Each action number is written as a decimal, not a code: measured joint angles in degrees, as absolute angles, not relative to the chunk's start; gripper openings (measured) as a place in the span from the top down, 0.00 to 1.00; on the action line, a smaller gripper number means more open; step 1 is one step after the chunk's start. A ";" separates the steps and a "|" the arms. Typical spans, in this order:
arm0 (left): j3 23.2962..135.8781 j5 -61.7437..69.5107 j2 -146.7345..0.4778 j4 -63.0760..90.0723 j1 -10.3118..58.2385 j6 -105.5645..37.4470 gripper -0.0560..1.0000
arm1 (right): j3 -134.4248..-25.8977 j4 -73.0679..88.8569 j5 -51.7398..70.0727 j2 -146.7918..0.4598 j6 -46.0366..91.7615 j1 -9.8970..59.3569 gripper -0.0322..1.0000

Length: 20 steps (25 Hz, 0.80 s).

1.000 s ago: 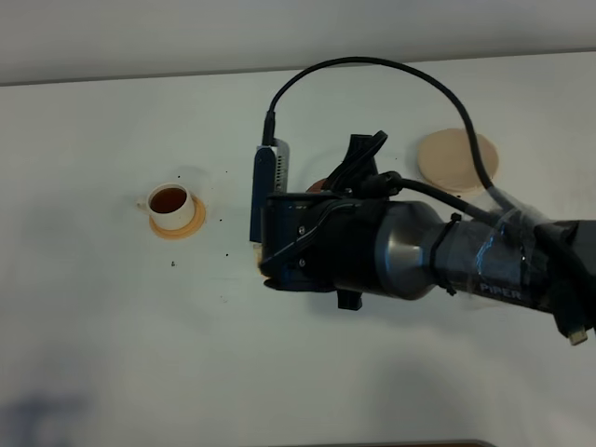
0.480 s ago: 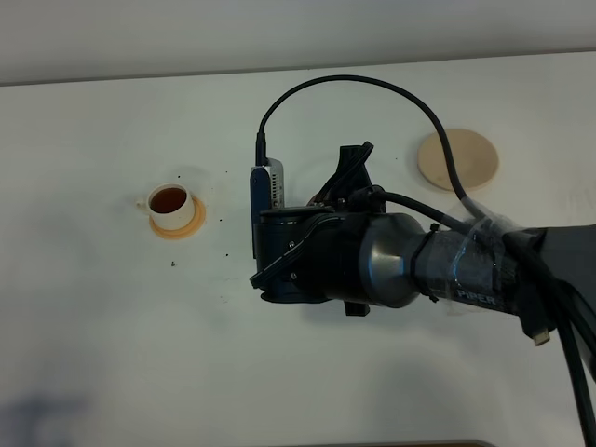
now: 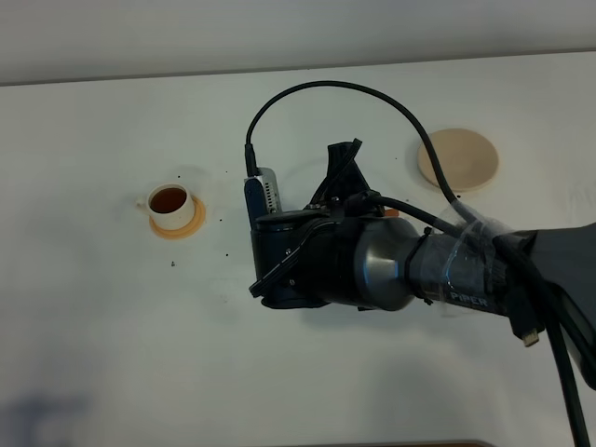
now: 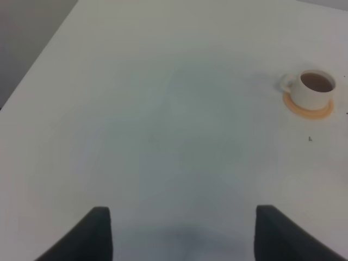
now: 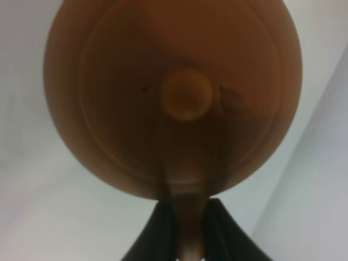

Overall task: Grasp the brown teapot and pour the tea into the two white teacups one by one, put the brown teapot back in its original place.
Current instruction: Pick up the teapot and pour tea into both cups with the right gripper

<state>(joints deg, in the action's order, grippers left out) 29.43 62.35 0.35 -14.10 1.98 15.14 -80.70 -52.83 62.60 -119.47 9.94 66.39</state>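
Observation:
The brown teapot [image 5: 174,98] fills the right wrist view, seen lid-on with its knob in the middle. My right gripper [image 5: 187,231] is shut on its handle. In the high view my right gripper [image 3: 341,172] and arm hover over the table's middle and hide the teapot. One white teacup [image 3: 170,206], full of brown tea, stands on its orange coaster [image 3: 179,229] at the left; it also shows in the left wrist view [image 4: 314,89]. The other teacup is hidden. The pale beige disc [image 3: 457,159] lies bare at the far right. My left gripper [image 4: 185,234] is open and empty, well away from the cup.
A black cable [image 3: 317,88] loops above the right arm. A small orange sliver [image 3: 391,213] shows beside the right wrist; I cannot tell what it is. Tiny dark specks [image 3: 174,264] lie near the filled cup. The white table's far edge [image 3: 298,70] runs along the wall.
My right arm has shifted a little to the left and toward the near side, turning at the wrist, and its cable swung left. The filled cup and beige disc have not moved.

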 joint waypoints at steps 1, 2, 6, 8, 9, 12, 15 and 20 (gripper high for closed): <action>29.43 62.35 0.35 -14.10 1.98 15.14 0.42 | -80.70 -53.26 62.67 -119.47 10.53 66.39 0.88; 29.43 62.35 0.35 -14.10 1.98 15.14 0.42 | -80.70 -53.69 62.82 -119.47 10.86 66.39 0.88; 29.43 62.35 0.35 -14.10 1.98 15.14 0.42 | -80.70 -55.54 63.17 -119.47 12.28 66.39 0.88; 29.43 62.35 0.35 -14.10 1.98 15.14 0.42 | -80.70 -56.18 63.31 -119.47 12.95 66.39 0.88; 29.43 62.35 0.35 -14.10 1.98 15.14 0.42 | -80.70 -56.48 63.50 -119.47 13.39 66.39 0.88; 29.43 62.35 0.35 -14.10 1.98 15.14 0.42 | -80.70 -57.60 63.62 -119.47 14.56 66.39 0.88; 29.43 62.35 0.35 -14.10 1.98 15.14 0.42 | -80.75 -58.15 63.69 -119.48 15.73 66.39 0.88; 29.43 62.37 0.35 -14.10 1.98 15.14 0.42 | -80.75 -60.06 63.69 -119.48 16.98 66.39 0.88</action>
<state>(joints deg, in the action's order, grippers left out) 29.43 62.37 0.35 -14.10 1.98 15.14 -80.75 -60.06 63.69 -119.48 16.98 66.39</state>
